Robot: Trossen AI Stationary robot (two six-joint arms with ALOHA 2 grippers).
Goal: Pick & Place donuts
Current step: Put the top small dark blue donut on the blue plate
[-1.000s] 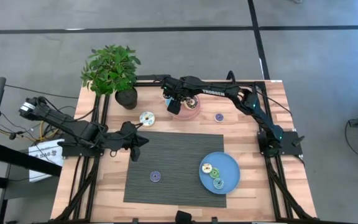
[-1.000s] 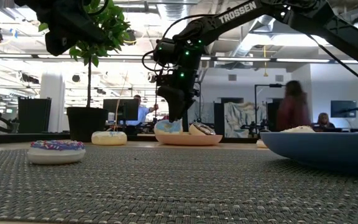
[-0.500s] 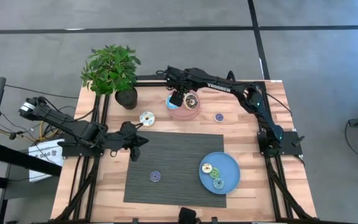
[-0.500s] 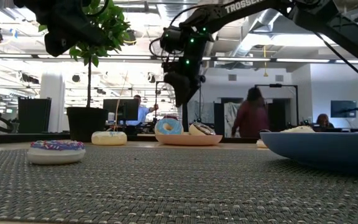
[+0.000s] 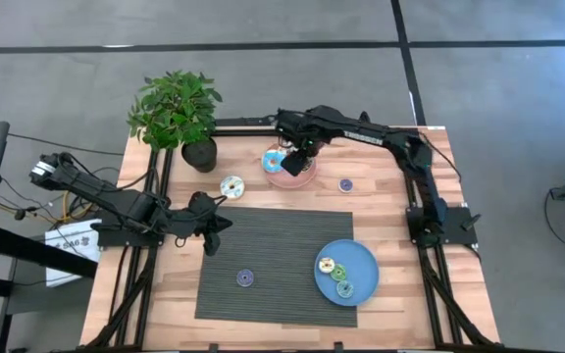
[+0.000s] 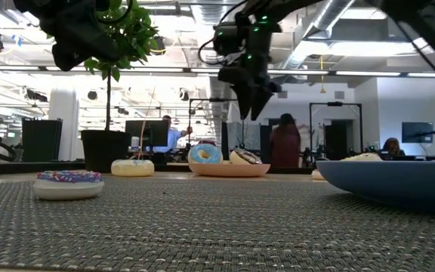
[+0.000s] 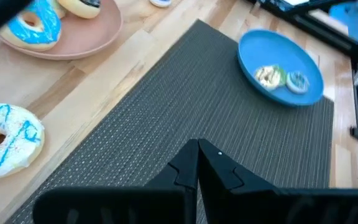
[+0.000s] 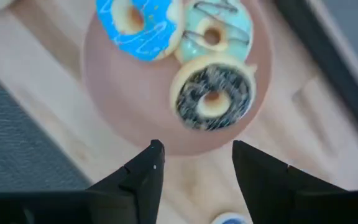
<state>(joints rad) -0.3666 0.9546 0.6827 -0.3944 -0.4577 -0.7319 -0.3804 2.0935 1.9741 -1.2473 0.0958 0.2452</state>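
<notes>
The right gripper [image 8: 194,163] hangs above the pink plate [image 5: 289,176], fingers parted and holding nothing, with the plate's near rim showing through the gap. Three donuts sit on that plate: a blue-iced donut [image 8: 140,25], a pale mint donut [image 8: 217,32] with dark stripes touching it, and a dark-sprinkled donut [image 8: 213,96] nearest the fingers. In the high view the plate lies at about 12 o'clock on the table, with the gripper over its 1 o'clock edge. Judging by the empty fingers above a loaded plate, a drop looks just finished and the next pick is due. Loose donuts remain: a white donut with blue squiggles [image 5: 231,186] at 9 o'clock from the pink plate, a small purple donut [image 5: 345,184] at 3 o'clock from it, and a purple-sprinkled donut [image 5: 245,278] on the dark mat [image 5: 282,226] toward 6 o'clock. The blue plate [image 5: 361,257], toward 5 o'clock, holds three small donuts [image 5: 339,277]. The next move probably calls for travelling to the small purple one, the nearest, and descending with the fingers straddling it. The left gripper [image 5: 218,224] waits at the mat's 9 o'clock edge, fingers closed together and empty.
</notes>
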